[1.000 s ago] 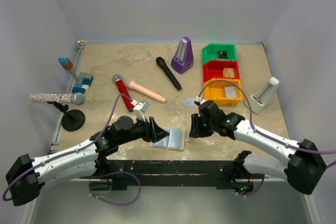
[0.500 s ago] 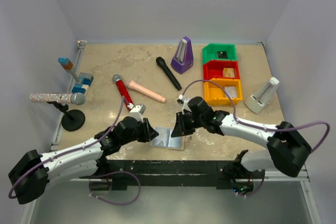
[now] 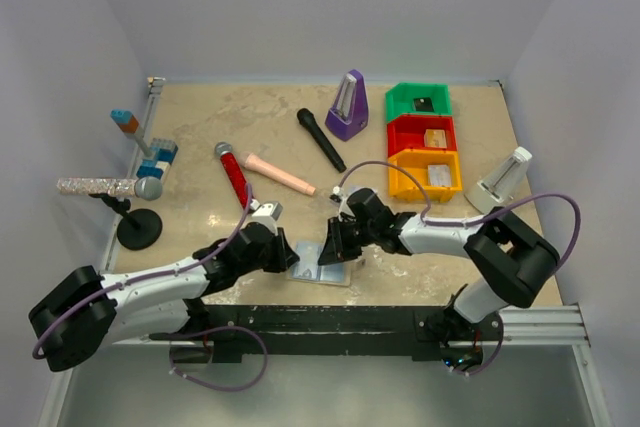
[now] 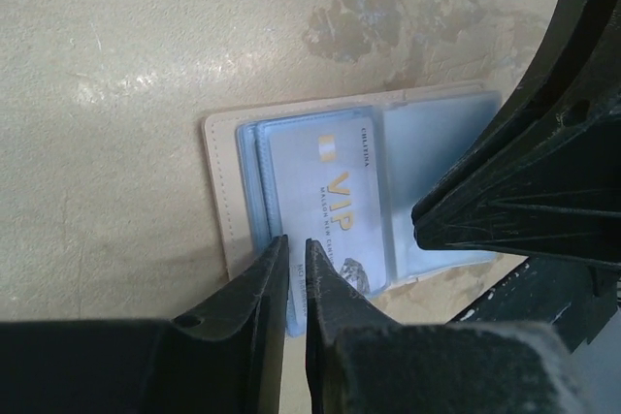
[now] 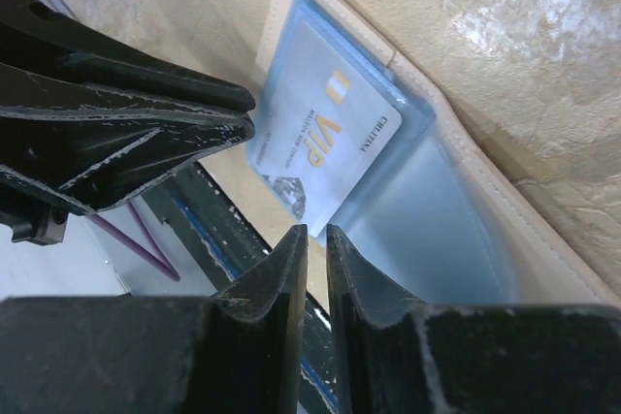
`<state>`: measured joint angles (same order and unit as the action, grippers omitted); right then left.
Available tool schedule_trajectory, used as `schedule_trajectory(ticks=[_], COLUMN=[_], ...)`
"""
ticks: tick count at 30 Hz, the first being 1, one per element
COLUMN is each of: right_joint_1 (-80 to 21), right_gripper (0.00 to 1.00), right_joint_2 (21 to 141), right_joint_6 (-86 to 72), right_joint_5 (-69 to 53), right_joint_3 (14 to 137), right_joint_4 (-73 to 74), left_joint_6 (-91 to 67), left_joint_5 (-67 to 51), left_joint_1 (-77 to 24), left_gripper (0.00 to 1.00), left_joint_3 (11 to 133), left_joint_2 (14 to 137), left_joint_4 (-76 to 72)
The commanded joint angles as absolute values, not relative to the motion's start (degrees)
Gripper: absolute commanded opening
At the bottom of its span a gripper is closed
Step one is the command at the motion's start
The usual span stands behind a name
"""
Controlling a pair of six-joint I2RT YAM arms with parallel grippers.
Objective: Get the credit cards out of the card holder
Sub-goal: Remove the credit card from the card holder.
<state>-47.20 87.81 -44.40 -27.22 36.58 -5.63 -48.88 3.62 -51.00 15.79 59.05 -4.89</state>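
Left gripper (image 4: pixel 293 241): fingers almost pressed together, thin slit only, tips at edge of card holder (image 4: pixel 215 191); pinching it or not, cannot tell. Right gripper (image 5: pixel 316 232): same narrow slit, tips at holder's edge just beside card corner; grip unclear too. Card holder open, flat, light blue inside up, near front edge of table (image 3: pixel 200 137), between both arms. Pale VIP credit card (image 4: pixel 335 196) tucked in one clear sleeve. Farther out: red microphone (image 3: pixel 233 175), black microphone (image 3: pixel 320 139), purple metronome (image 3: pixel 348 107), coloured bins (image 3: pixel 393 135) at right.
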Motion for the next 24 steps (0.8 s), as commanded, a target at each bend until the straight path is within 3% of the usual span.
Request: schedule_trajectory(ticks=[1, 14, 24], right_joint_1=[-47.1, -44.3, -43.9], right_gripper=[0.20, 0.25, 0.36], right_joint_2=[89.5, 95.1, 94.7], right_joint_6=[-45.9, -49.3, -49.7], right_joint_5=[-28.5, -30.3, -30.4], right_joint_3=[35.5, 30.0, 28.5], right_joint_4=[-10.5, -21.9, -24.3], left_joint_6=[-49.9, -50.9, -49.1], left_joint_5=[5.3, 6.1, 5.3], left_joint_1=[-50.8, -50.8, -50.9], left_gripper=[0.16, 0.12, 0.15], left_joint_3=[14.0, 12.1, 13.1], left_joint_2=[59.9, 58.9, 50.7], left_joint_4=[-8.5, -7.4, -7.6])
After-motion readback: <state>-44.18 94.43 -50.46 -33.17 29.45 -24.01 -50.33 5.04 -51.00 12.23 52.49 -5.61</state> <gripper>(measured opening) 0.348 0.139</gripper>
